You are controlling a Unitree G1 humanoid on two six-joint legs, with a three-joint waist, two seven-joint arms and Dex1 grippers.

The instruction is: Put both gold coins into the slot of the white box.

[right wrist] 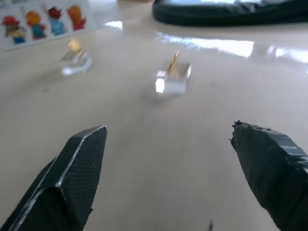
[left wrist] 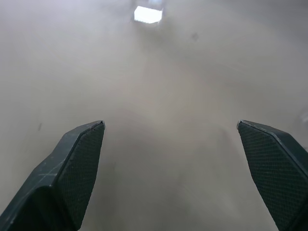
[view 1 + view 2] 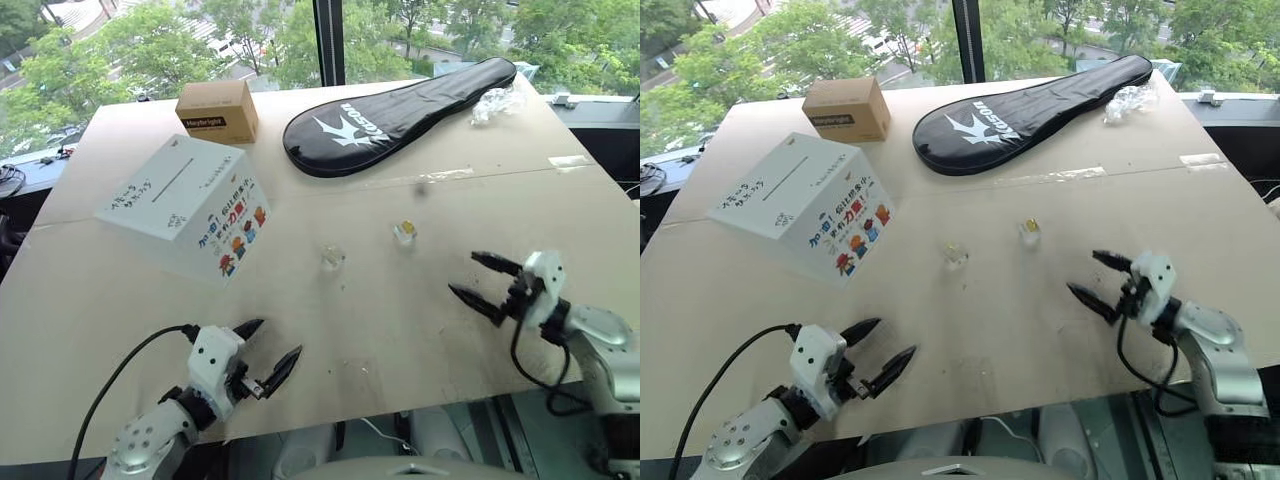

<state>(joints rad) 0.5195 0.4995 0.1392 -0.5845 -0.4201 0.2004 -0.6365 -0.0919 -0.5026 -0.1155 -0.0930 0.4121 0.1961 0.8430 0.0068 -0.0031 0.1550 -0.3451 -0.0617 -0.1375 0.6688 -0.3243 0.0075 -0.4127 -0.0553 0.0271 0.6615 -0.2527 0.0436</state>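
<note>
Two gold coins stood on edge in small clear holders at the middle of the table [image 3: 120,330], the nearer-right coin [image 1: 173,61] and its holder [image 1: 173,79] at about ten o'clock from the right gripper [image 3: 484,279], the other coin [image 1: 74,44] at roughly nine. Both were well apart from the white box [image 3: 185,205], which sat at ten o'clock from the table's centre, its slot [image 3: 172,178] facing up. The right gripper hovered with its jaws spread wide and empty; the left gripper [image 3: 265,350], low at seven o'clock, was likewise agape and holding nothing.

A risk, judging from this: the coins were tiny and upright, so a slightly off-line pinch might tip a holder or flick a coin flat onto the table. The right wrist view showed each coin's thin edge rising from its holder, which the head views reduced to faint glints; those views placed the box, a brown carton [image 3: 218,110] and a black racket case [image 3: 400,112] beyond.
</note>
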